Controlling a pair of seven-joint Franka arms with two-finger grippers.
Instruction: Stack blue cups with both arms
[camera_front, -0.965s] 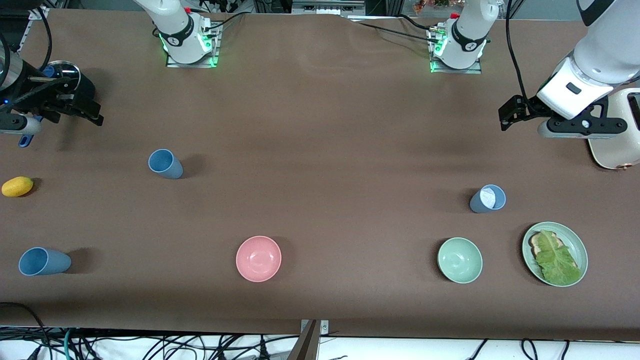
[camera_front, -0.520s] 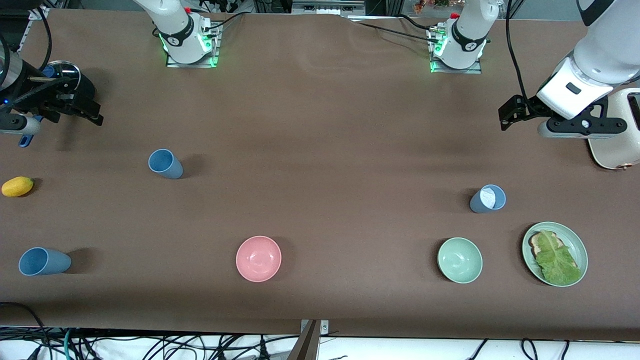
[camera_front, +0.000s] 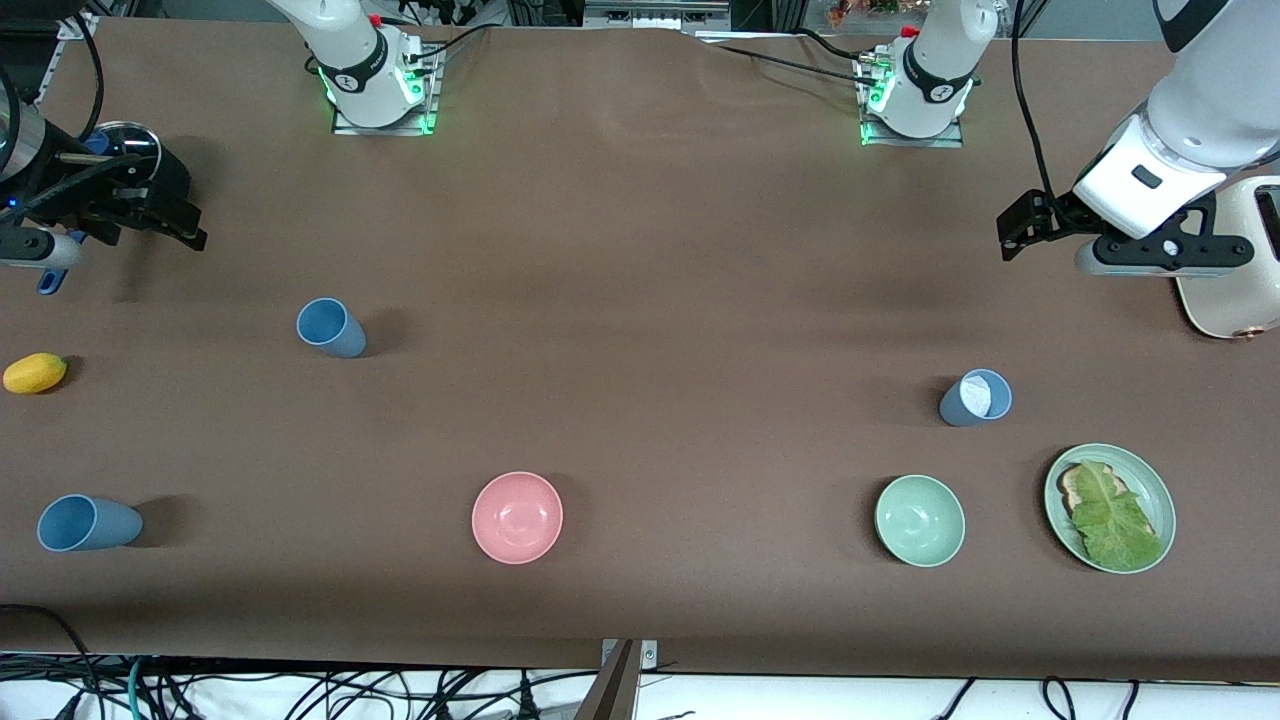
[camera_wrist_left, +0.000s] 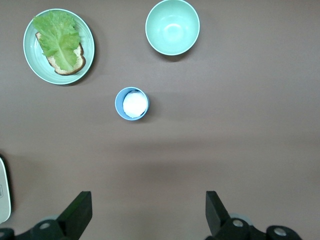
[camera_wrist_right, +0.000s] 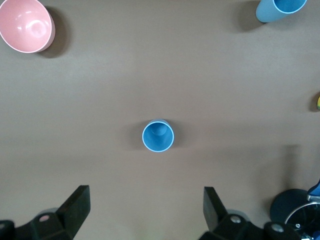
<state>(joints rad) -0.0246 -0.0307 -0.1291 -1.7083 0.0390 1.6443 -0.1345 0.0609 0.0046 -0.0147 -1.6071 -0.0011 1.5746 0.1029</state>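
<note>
Three blue cups stand apart on the brown table. One mid-blue cup (camera_front: 331, 328) (camera_wrist_right: 158, 135) is toward the right arm's end. A second mid-blue cup (camera_front: 88, 523) (camera_wrist_right: 280, 10) is nearer the front camera, by the table's end. The paler grey-blue cup (camera_front: 975, 398) (camera_wrist_left: 132, 103), whitish inside, is toward the left arm's end. My right gripper (camera_front: 172, 226) (camera_wrist_right: 145, 207) is open and empty, up over the table's end, apart from the first cup. My left gripper (camera_front: 1015, 236) (camera_wrist_left: 147, 212) is open and empty, up in the air, apart from the pale cup.
A pink bowl (camera_front: 517, 517) and a pale green bowl (camera_front: 920, 520) sit near the front edge. A green plate (camera_front: 1157, 495) holds toast and lettuce. A yellow fruit (camera_front: 35, 373), a dark round container (camera_front: 130, 155) and a white appliance (camera_front: 1230, 290) sit at the table's ends.
</note>
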